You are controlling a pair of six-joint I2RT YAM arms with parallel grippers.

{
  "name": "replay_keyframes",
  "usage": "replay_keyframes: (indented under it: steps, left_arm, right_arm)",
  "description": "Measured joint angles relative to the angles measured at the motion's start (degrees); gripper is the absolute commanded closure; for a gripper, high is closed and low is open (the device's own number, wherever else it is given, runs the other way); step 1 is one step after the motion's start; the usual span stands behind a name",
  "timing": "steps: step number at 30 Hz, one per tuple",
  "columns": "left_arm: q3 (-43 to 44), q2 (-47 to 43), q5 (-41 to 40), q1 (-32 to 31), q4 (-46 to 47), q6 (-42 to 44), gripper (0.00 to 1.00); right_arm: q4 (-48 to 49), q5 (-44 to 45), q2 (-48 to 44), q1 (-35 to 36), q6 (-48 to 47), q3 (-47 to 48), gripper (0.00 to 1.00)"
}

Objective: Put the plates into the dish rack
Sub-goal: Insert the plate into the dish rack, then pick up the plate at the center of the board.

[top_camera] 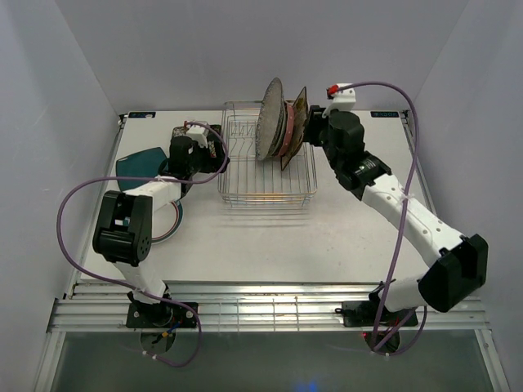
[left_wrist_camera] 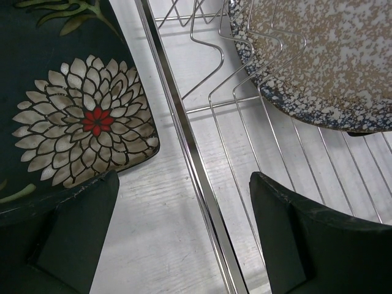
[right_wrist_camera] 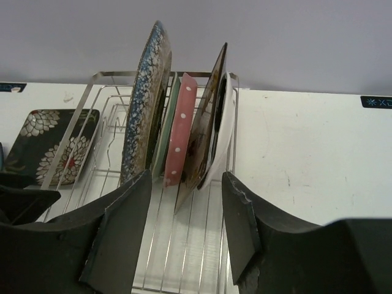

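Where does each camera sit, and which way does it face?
Top external: above, behind the bases, looking down on the table, both arms and the dish rack.
Left wrist: looks down past the open left hand at the black floral plate and the rack's rim.
Right wrist: looks across the open right hand at plates standing in the rack.
Shared: both wrist views show the grey speckled plate.

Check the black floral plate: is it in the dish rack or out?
Out. The black floral plate lies flat on the table, left of the dish rack, by the open left gripper.
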Motion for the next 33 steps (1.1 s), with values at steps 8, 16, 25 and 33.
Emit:
replay_keyframes:
  steps: [8, 16, 25, 33]
  left_arm:
    - [-1.8, -2.4, 0.1, 0.0, 1.7, 0.0, 0.04]
    - [-3.1, -4.3, 2.1, 0.0, 2.5, -0.6, 0.06]
    - [-3.9, -4.3, 2.3, 0.0, 2.5, -0.1, 0.07]
    - [-3.9, -4.3, 2.8, 0.0, 2.9, 0.1, 0.13]
  right_arm:
    - [-1.3, 0.6, -7.4, 0.0, 4.9, -15.1, 0.45]
    - [-3.0, -0.2, -8.3, -0.1, 7.2, -27.0, 0.4]
    - [1.7, -0.4, -7.8, -1.4, 7.5, -32.1, 0.44]
    - [7.8, -1.1, -2.6, -2.0, 8.8, -32.1, 0.49]
